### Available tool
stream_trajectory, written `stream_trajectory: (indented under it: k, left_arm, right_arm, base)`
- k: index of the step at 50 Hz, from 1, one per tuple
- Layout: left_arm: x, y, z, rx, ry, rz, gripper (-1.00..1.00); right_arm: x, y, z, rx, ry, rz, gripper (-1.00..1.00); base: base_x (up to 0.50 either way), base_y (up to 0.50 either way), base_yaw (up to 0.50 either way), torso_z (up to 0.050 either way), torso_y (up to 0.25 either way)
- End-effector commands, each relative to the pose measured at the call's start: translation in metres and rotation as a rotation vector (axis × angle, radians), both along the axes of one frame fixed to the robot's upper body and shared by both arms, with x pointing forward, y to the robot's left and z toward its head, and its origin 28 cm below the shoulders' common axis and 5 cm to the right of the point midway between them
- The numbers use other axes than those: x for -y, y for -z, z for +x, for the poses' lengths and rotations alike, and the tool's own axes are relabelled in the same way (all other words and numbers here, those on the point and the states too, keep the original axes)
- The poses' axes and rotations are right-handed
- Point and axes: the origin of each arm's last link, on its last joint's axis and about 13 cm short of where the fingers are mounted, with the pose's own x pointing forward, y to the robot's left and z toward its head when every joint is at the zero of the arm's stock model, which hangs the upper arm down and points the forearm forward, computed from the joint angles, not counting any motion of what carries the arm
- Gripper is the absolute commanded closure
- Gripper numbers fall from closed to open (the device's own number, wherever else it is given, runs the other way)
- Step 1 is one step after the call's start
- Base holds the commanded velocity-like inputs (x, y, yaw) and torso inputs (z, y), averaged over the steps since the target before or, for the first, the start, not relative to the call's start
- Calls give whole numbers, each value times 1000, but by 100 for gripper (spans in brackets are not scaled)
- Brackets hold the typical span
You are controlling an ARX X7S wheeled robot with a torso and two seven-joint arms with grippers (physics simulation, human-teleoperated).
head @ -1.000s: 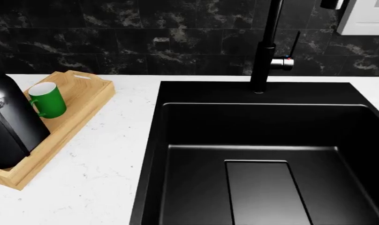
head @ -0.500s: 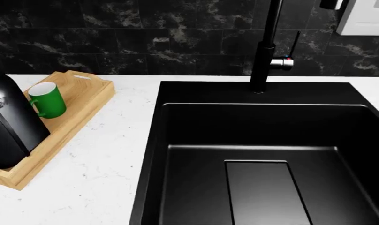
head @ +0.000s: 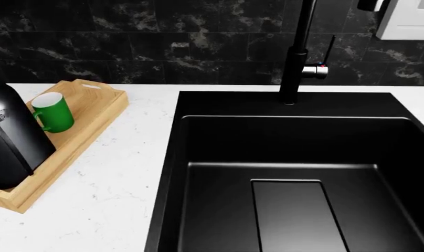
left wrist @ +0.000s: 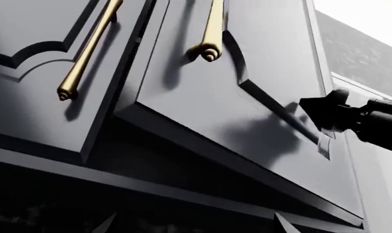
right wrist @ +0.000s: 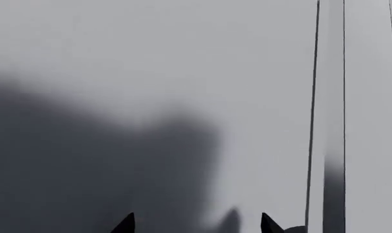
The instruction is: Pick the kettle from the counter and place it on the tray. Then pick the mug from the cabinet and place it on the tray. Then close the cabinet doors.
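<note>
On the wooden tray at the left of the white counter, the black kettle stands upright with the green mug just beside it, toward the wall, its handle turned to the kettle. Right of the tray lies the black sink with its tall black faucet at the back edge.

Neither of my grippers shows from the head camera. Up at the grey cabinet doors, my left wrist camera looks along two panelled fronts with brass bar handles; the nearer door stands a little proud of the frame, a dark gap under it. My right gripper touches that door's face near its outer edge. Its fingertips show as two dark points set well apart against the flat grey panel, so they are spread with nothing between them. My left fingertips barely enter view, also spread and empty.
</note>
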Motion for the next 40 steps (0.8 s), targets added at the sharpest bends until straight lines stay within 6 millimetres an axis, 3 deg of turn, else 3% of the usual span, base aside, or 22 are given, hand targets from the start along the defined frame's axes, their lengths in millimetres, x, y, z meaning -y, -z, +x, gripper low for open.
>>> stream_trajectory:
  k: [1,11,40]
  left_arm:
    - [-1,2,1,-5,-2,-3,-100]
    - [-2,5,2,-11,-3,-6,-100]
    - [-6,11,4,-24,-12,-22,-100]
  right_arm:
    - [-42,47,39,-177,68,-421,-100]
    - [-45,67,62,-152,299,-574,-100]
    - [-47,97,98,-170,520,-745,-100]
  base:
    - [10,0,3,0,0]
    - [1,1,1,0,0]
    - [4,0,-1,0,0]
